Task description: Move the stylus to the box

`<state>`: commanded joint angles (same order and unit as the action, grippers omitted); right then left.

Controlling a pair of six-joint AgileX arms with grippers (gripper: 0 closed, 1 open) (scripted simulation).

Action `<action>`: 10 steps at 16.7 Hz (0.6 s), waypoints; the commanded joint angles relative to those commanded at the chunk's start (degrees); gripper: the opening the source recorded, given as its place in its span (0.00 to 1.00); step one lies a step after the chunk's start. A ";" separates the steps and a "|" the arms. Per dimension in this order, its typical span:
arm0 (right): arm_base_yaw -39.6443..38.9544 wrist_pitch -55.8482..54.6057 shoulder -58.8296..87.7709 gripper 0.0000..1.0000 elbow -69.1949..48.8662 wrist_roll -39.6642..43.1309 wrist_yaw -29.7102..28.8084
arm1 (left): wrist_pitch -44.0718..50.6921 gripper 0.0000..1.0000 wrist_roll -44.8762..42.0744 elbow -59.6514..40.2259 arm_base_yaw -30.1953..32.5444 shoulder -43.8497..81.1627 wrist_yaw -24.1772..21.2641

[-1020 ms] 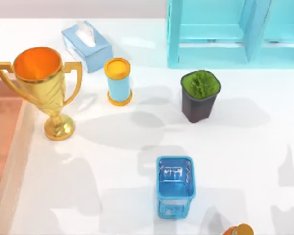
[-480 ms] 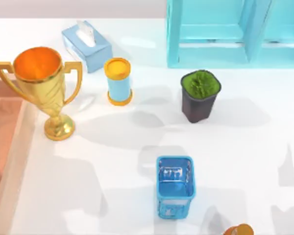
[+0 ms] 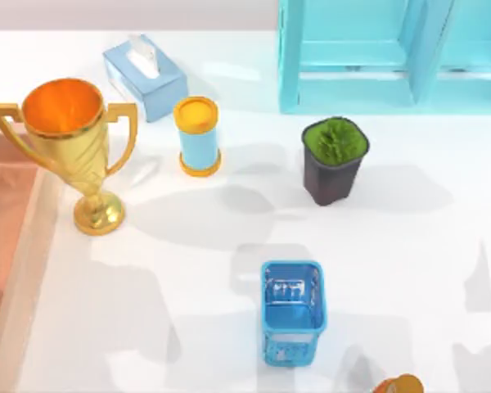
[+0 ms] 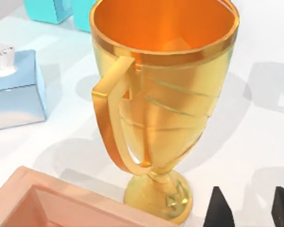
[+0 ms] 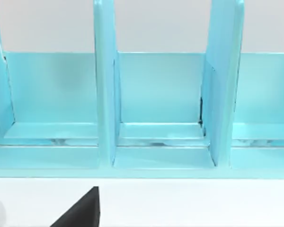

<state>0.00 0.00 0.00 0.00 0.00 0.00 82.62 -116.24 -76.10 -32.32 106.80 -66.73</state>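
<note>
Two tips of the left pincer [image 4: 250,213], spread apart, hang by the gold cup [image 4: 165,109] at the worktop's nine o'clock. The right pincer [image 5: 83,213] faces the blue shelf [image 5: 156,94]. Where the stylus lies, I cannot tell.

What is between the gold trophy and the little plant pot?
In the top view, the blue can with orange lid stands between the gold trophy and the plant pot.

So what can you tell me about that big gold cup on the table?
The trophy is a shiny gold goblet with an orange-tinted hollow bowl, two squared handles, slanted grooves on its body, a slim stem and a round foot. It looks like polished metal. It stands upright on the white table near its left side, beside the pink tray, in front of the tissue box. Nothing touches it but the table.
</note>
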 joint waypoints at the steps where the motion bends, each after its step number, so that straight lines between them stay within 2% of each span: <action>1: 0.00 0.00 0.00 1.00 0.00 0.00 0.00 | 0.00 0.38 0.00 0.00 0.00 0.00 0.00; 9: 0.00 0.00 0.00 1.00 0.00 0.00 0.00 | 0.00 0.98 0.00 0.00 0.00 0.00 0.00; 10: 0.00 0.00 0.00 1.00 0.00 0.00 0.00 | 0.00 1.00 0.00 0.00 0.00 0.00 0.00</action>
<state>0.00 0.00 0.00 0.00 0.00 0.00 82.62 -116.24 -76.10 -32.32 106.80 -66.73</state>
